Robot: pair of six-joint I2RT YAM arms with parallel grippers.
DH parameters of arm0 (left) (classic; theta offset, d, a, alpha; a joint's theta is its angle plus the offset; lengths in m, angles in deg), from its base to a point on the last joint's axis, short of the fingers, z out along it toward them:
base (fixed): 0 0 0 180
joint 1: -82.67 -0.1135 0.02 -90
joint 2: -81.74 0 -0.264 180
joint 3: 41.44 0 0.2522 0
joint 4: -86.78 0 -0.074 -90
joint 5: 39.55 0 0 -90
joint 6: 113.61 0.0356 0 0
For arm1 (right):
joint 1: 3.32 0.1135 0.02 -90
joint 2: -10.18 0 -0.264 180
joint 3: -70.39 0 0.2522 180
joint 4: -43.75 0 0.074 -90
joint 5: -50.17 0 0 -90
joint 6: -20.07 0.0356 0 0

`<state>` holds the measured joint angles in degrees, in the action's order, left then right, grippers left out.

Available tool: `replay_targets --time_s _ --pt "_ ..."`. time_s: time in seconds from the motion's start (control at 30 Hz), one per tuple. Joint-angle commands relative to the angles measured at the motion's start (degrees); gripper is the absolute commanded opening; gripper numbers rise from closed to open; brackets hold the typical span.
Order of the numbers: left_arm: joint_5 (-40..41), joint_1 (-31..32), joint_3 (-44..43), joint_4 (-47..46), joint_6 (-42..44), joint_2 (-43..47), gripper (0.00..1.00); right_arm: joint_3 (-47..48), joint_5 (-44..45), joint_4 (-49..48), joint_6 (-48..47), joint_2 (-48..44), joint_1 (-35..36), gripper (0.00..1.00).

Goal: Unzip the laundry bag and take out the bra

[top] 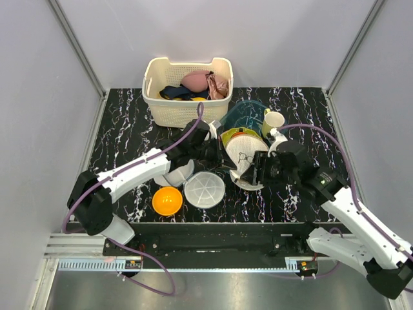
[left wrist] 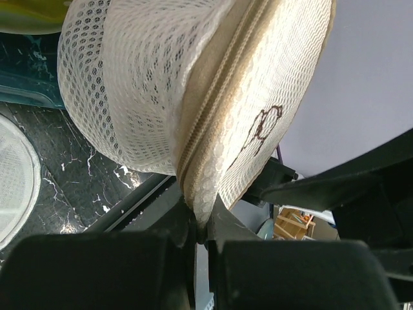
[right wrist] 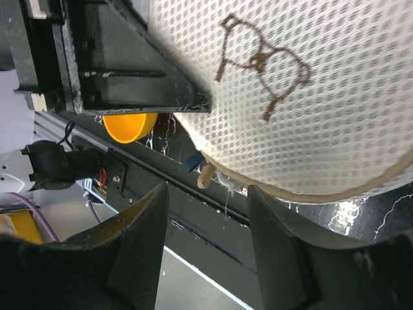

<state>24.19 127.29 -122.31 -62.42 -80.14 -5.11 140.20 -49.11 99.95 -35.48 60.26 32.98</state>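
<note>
Laundry bag (top: 247, 157) is standing on edge at mid-table between both arms, with its zip (left wrist: 213, 123) lying closed along the visible seam. Left gripper (left wrist: 201, 227) is pinching the bag's zipped rim, jaws nearly together. Right gripper (right wrist: 206, 194) is hovering wide apart just beneath the bag, by a small beige tab (right wrist: 205, 175), gripping nothing.

We are looking down on a black tabletop (top: 122, 139) veined with white marbling, sitting inside a booth of plain pale grey wall panels (top: 39, 97) joined by slim aluminium posts (top: 76, 45). Soft, even light is falling across it all. Along the near edge we are seeing a metal rail (top: 68, 247) and a dull grey surface (top: 213, 292) below it.
</note>
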Motion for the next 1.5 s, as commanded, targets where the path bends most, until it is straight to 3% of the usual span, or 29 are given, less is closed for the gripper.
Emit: replay_targets --time_s 0.0,0.3,0.4,0.63,0.77,0.9,1.1,1.3,1.47 --pt "1.6 0.1 -1.8 -0.4 0.2 1.7 0.0 2.0 10.2 -2.6 2.1 0.5 5.9 0.55" --pt "2.4 0.1 -1.0 0.4 0.0 2.7 0.0 2.4 16.6 -2.9 3.6 5.0 14.6 0.5" --pt "2.4 0.1 -1.0 0.4 -0.1 2.9 0.0 2.7 17.8 -3.3 3.6 6.0 15.0 0.5" --pt "2.0 0.1 -1.1 0.4 -0.1 3.2 0.0 2.7 18.5 -3.6 3.1 7.4 15.1 0.38" --pt "2.0 0.1 -0.8 0.5 -0.1 3.4 0.0 1.8 18.4 -4.1 4.0 6.9 15.2 0.25" --pt "1.9 0.1 -0.7 0.4 -0.2 3.6 0.0 1.0 19.8 -3.7 4.9 4.8 15.2 0.01" --pt "1.5 0.1 -0.9 0.2 -0.3 4.0 0.0 1.0 22.0 -0.5 4.7 1.8 15.2 0.0" --pt "1.2 -0.6 -2.6 1.9 1.3 4.9 0.0 3.0 33.9 10.1 4.0 -3.2 15.2 0.0" --pt "0.7 -1.4 -3.3 3.4 2.3 5.7 0.0 3.5 38.2 15.4 4.4 -8.1 15.1 0.0"
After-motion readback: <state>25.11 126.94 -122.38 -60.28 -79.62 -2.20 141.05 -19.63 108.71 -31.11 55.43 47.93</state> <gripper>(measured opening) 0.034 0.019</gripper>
